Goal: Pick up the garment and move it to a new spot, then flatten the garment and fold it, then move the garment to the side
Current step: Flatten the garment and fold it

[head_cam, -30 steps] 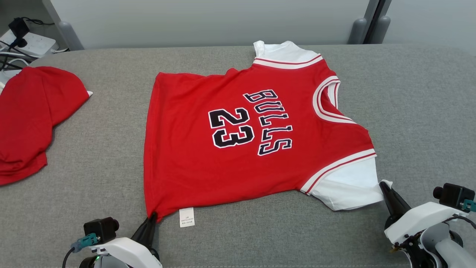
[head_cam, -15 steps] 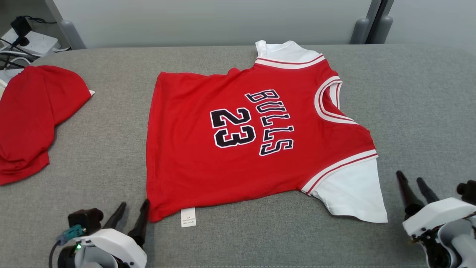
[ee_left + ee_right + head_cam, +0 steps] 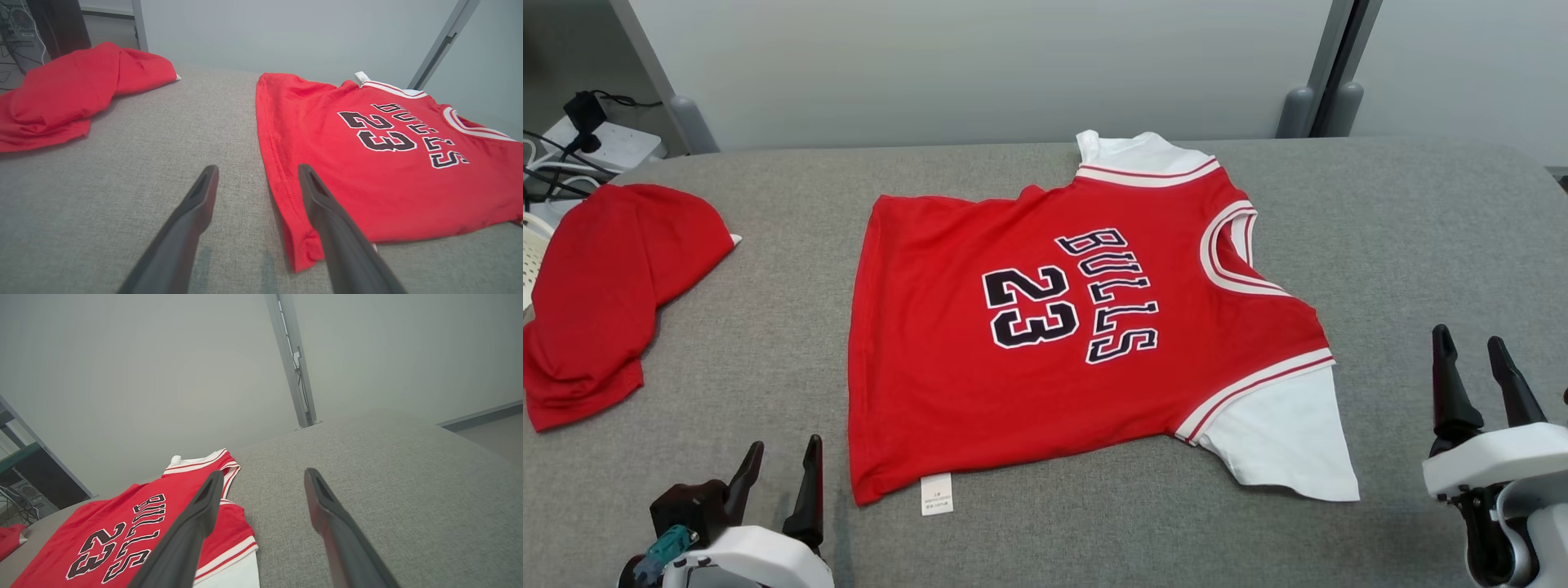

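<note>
The garment (image 3: 1045, 343) is a red jersey with white sleeves and black "BULLS 23" lettering, lying spread flat on the grey table (image 3: 1421, 245), neck to the right. My left gripper (image 3: 786, 447) stands open just left of the jersey's near hem corner, holding nothing. In the left wrist view the garment (image 3: 380, 163) lies ahead and to the right of the open left gripper (image 3: 258, 170). My right gripper (image 3: 1470, 340) is open to the right of the near white sleeve, apart from it. The right wrist view shows the garment (image 3: 135, 535) at lower left of the open right gripper (image 3: 263, 473).
A second red garment (image 3: 605, 286) lies bunched at the table's left end, also in the left wrist view (image 3: 73, 90). A power strip with cables (image 3: 596, 143) sits beyond the far left corner. A pale wall with a grey post (image 3: 1327, 73) stands behind the table.
Both grippers have let go of the garment's near corners, opened and drawn back from it. The jersey now lies flat. The head camera has tilted, shifting the whole picture down.
</note>
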Controlling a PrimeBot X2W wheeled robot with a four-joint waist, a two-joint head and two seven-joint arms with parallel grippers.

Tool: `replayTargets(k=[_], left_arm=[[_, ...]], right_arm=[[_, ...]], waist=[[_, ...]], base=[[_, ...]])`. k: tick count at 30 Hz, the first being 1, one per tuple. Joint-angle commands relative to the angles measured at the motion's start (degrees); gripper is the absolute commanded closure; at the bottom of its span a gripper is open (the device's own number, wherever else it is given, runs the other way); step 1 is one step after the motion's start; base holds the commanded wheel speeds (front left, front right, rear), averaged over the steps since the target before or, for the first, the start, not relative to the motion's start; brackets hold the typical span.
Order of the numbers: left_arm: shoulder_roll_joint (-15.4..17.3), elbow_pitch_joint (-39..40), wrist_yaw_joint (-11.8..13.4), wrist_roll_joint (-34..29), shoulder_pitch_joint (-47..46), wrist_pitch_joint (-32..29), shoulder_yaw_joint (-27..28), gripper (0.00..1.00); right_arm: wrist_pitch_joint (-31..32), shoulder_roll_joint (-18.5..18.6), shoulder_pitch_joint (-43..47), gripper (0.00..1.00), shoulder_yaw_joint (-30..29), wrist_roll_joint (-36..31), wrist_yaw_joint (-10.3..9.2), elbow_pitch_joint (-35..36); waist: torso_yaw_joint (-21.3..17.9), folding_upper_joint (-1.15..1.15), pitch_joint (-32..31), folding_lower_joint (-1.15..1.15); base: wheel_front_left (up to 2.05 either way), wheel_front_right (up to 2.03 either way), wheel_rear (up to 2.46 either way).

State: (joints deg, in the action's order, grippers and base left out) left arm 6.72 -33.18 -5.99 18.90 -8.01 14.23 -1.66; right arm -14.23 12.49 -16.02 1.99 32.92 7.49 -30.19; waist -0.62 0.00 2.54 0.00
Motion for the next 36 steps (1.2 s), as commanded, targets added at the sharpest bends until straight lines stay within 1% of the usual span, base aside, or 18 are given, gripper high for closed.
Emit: replayTargets(k=[1, 7, 9, 15, 23, 29, 36], left_arm=[[0.66, 2.35, -0.01, -1.76, -0.66, 0.76, 2.91, 0.00], [-1.31, 6.73, -0.20, -7.36, 0.98, 0.77, 7.18, 0.00], [-1.79, 7.71, -0.20, -8.88, 1.32, 0.77, 8.09, 0.00], [-2.88, 10.59, -0.43, -11.83, 2.18, 0.77, 9.45, 0.00], [-3.61, 11.68, -0.79, -12.86, 4.32, 0.77, 9.59, 0.00], [-3.76, 11.57, -0.84, -13.32, 5.87, 0.77, 9.39, 0.00], [-3.82, 11.44, -0.06, -13.16, 7.13, 0.77, 8.48, 0.00]], right_arm=[[-0.76, 0.06, 0.16, 0.00, 0.11, -1.65, 0.00, 2.58], [-0.76, -2.06, 2.07, 0.00, -0.55, -6.68, 0.00, 5.98], [-0.76, -1.93, 2.39, 0.00, 0.26, -8.74, 0.00, 6.85], [-0.76, -3.15, 2.79, 0.00, 1.09, -10.65, 0.00, 8.13], [-0.76, -3.69, 3.99, 0.00, 2.66, -12.64, 0.00, 7.97], [-0.76, -4.43, 5.66, 0.00, 2.66, -14.60, 0.00, 7.32], [-0.76, -5.22, 7.76, 0.00, 2.43, -17.50, 0.00, 6.95]], waist=[[0.00, 0.00, -0.60, 0.00], [0.21, 0.00, -1.67, 0.00], [0.37, 0.00, -1.95, 0.00], [0.77, 0.00, -2.73, 0.00], [1.01, 0.00, -3.92, 0.00], [0.94, 0.00, -4.64, 0.00], [0.69, 0.00, -5.01, 0.00]], base=[[0.00, 0.00, 0.00], [0.00, 0.00, 0.00], [0.00, 0.00, 0.00], [0.00, 0.00, 0.00], [0.00, 0.00, 0.00], [0.00, 0.00, 0.00], [0.00, 0.00, 0.00]])
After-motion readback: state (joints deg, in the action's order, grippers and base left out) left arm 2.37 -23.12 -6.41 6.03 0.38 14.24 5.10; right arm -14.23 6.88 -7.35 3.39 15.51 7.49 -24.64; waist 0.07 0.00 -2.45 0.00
